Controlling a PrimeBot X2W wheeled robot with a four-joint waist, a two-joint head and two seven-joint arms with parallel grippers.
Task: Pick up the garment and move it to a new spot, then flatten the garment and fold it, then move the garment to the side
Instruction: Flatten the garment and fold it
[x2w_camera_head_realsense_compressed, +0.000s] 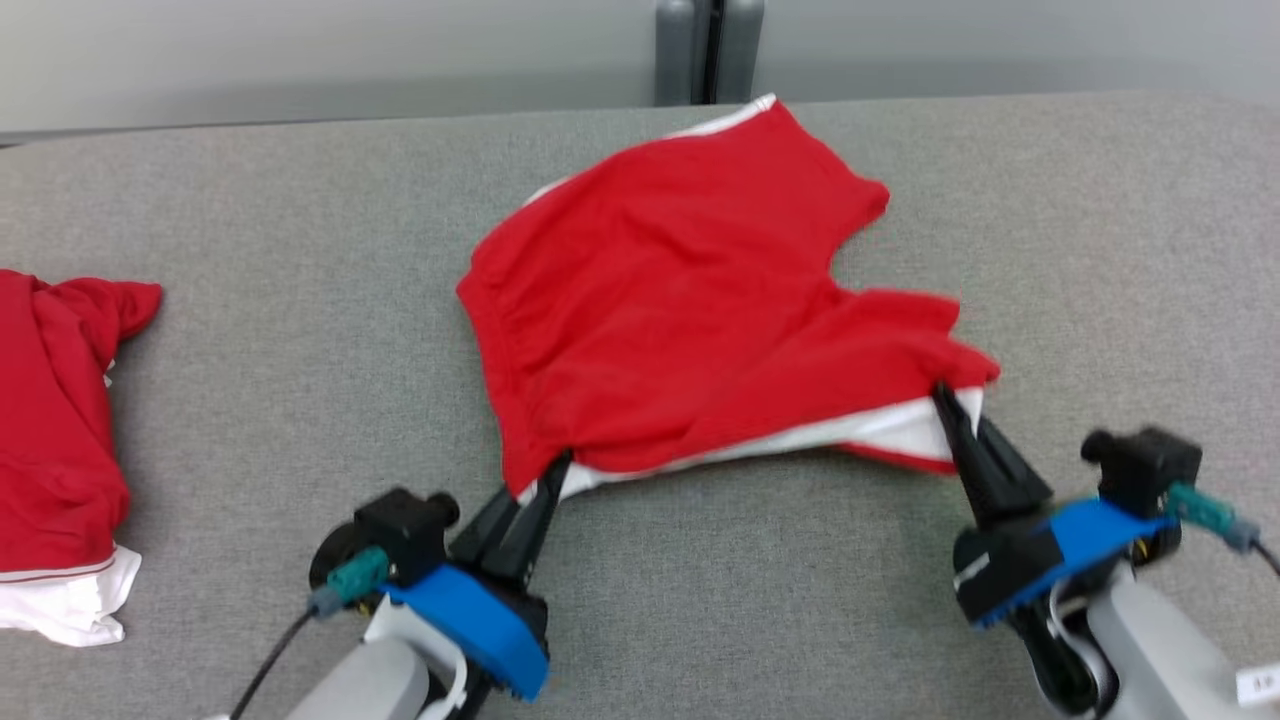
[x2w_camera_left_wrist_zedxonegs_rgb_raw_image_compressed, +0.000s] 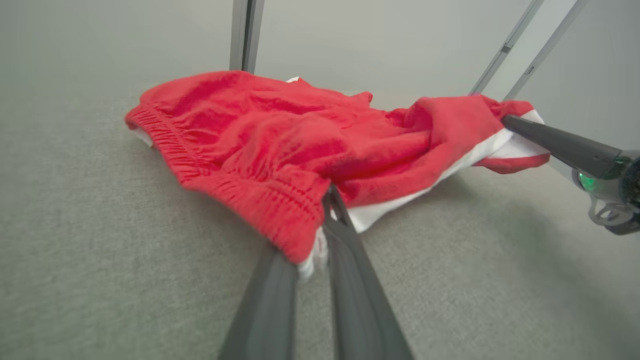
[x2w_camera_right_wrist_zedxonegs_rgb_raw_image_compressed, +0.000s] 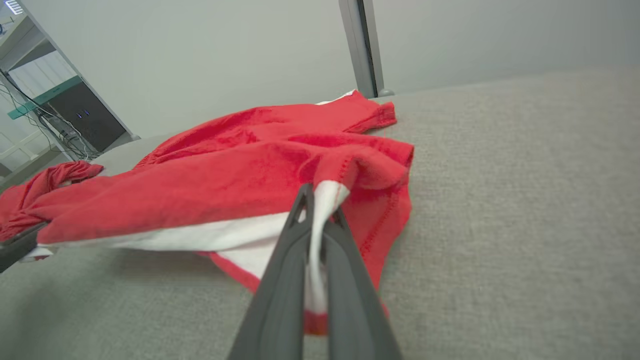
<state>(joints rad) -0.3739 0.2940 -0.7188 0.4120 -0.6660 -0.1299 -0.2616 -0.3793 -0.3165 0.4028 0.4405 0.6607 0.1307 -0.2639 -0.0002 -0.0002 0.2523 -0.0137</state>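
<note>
Red shorts (x2w_camera_head_realsense_compressed: 680, 300) lie spread mid-way across the grey table (x2w_camera_head_realsense_compressed: 250, 400) in your head view. Your left gripper (x2w_camera_head_realsense_compressed: 540, 485) pinches the waistband corner at 7 o'clock and your right gripper (x2w_camera_head_realsense_compressed: 948, 400) the white-striped hem at 4 o'clock. In your left wrist view, the fingers clamp the elastic waistband. In your right wrist view, the fingers are clenched on the white stripe.

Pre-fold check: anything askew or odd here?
Shorts lie skewed and wrinkled, one leg bunched at the right gripper; left gripper pinches the waistband. Another red garment sits crumpled far left on the table.
</note>
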